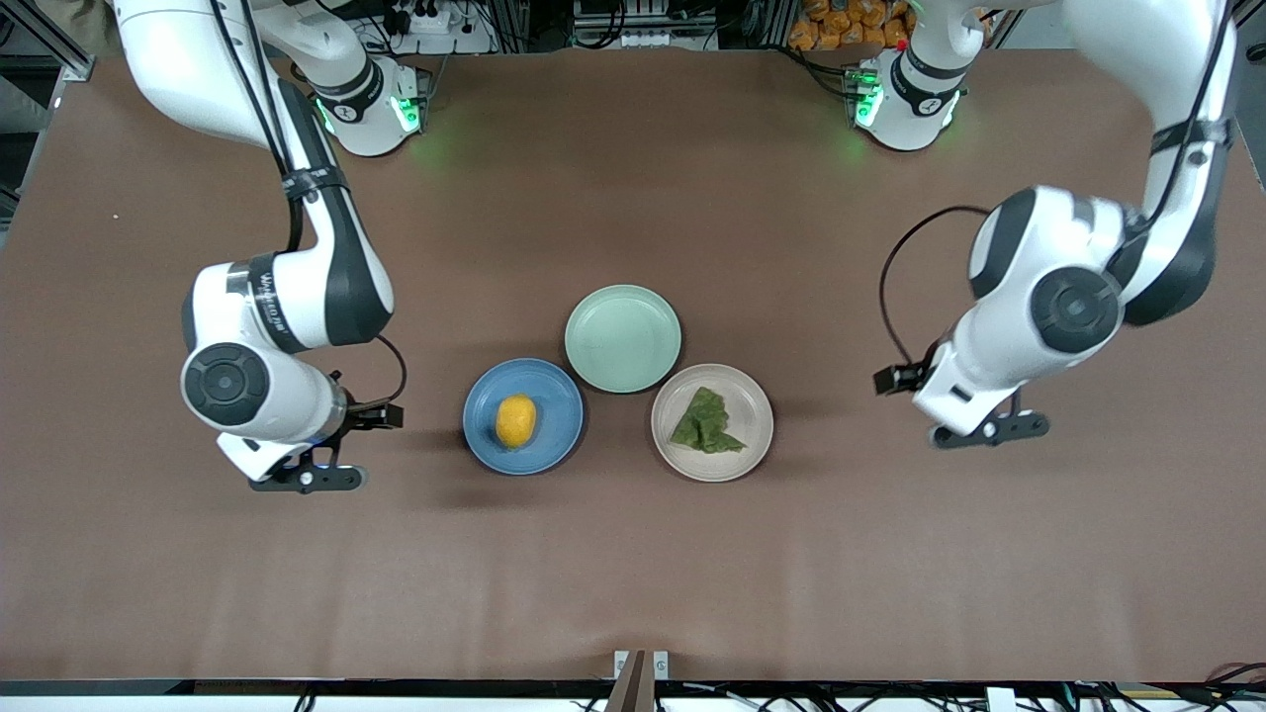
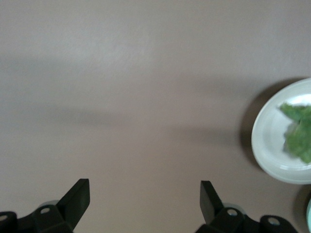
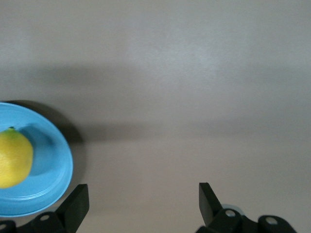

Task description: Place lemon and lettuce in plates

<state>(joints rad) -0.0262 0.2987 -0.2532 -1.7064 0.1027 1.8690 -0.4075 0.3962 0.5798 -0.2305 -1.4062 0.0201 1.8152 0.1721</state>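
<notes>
The yellow lemon (image 1: 515, 420) lies in the blue plate (image 1: 559, 435). The dark-green lettuce (image 1: 706, 423) lies in the beige plate (image 1: 757, 396). My right gripper (image 1: 307, 480) is open and empty over bare table, toward the right arm's end from the blue plate. Its wrist view shows the gripper (image 3: 144, 189), the blue plate (image 3: 53, 179) and the lemon (image 3: 14, 158). My left gripper (image 1: 989, 430) is open and empty over bare table, toward the left arm's end from the beige plate. Its wrist view shows the gripper (image 2: 144, 187), the beige plate (image 2: 267, 145) and the lettuce (image 2: 299, 131).
An empty mint-green plate (image 1: 623, 338) sits just farther from the front camera than the two other plates, touching or almost touching both. The brown table (image 1: 633, 574) is bare around the plates.
</notes>
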